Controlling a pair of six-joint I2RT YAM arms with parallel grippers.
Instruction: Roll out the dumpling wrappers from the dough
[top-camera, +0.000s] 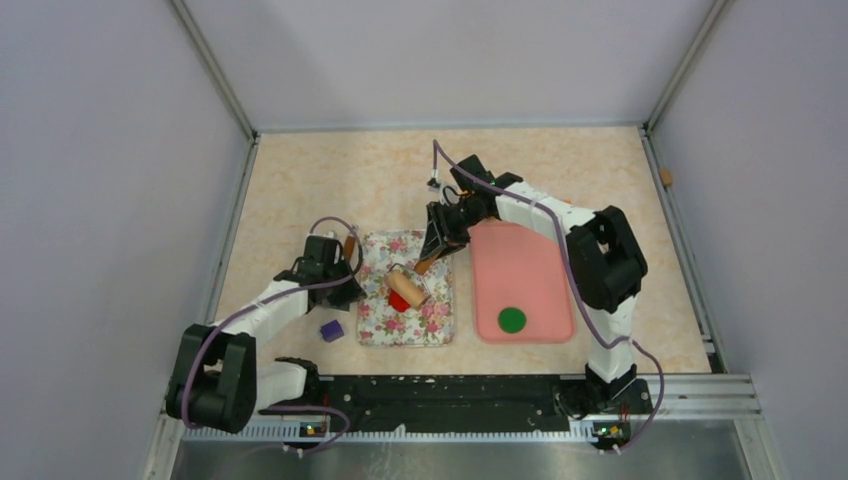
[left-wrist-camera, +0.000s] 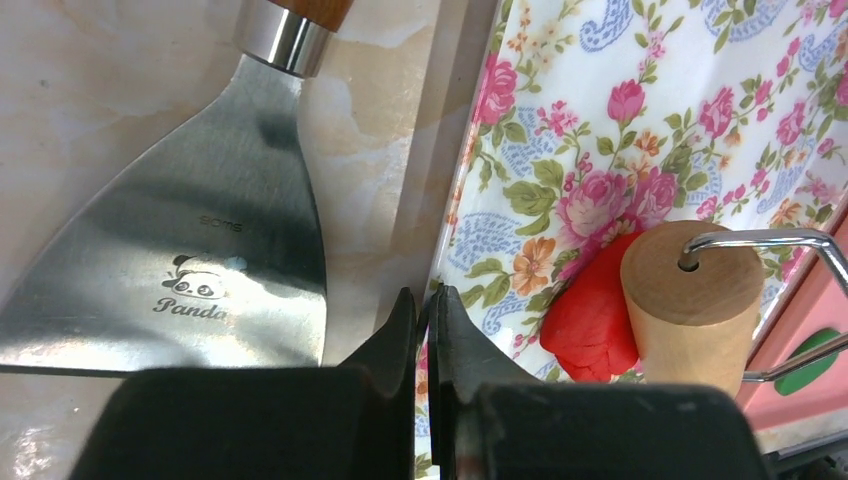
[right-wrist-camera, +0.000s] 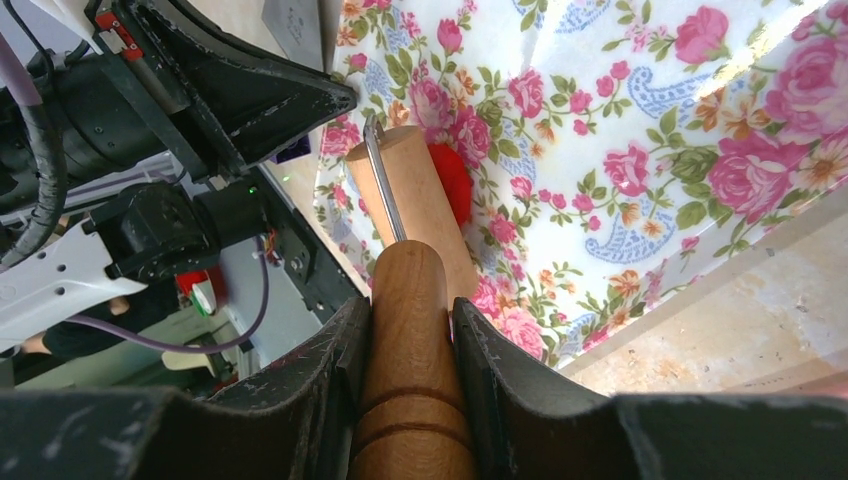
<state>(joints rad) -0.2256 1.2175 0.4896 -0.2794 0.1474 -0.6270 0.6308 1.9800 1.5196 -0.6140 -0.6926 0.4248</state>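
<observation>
The right gripper (right-wrist-camera: 410, 312) is clamping the wooden handle of a roller (right-wrist-camera: 420, 215) between its 2 fingers. The roller's wooden drum is resting on the floral mat (top-camera: 430, 318) and touching the red dough (left-wrist-camera: 590, 320), a thick uneven lump lying near the mat's middle. The left gripper (left-wrist-camera: 426, 315) is sitting with its jaws closed together right at the mat's left edge; I cannot tell whether the edge is pinched between them. A metal scraper (left-wrist-camera: 190, 230) with a wooden handle is lying on the table (top-camera: 330, 190) just beside that edge. 1 green disc (top-camera: 512, 320), thin and round, is lying in the near part of the pink tray (top-camera: 520, 260) to the right of the mat. A small purple piece (top-camera: 331, 329) is sitting on the table near the mat's near-left corner.
</observation>
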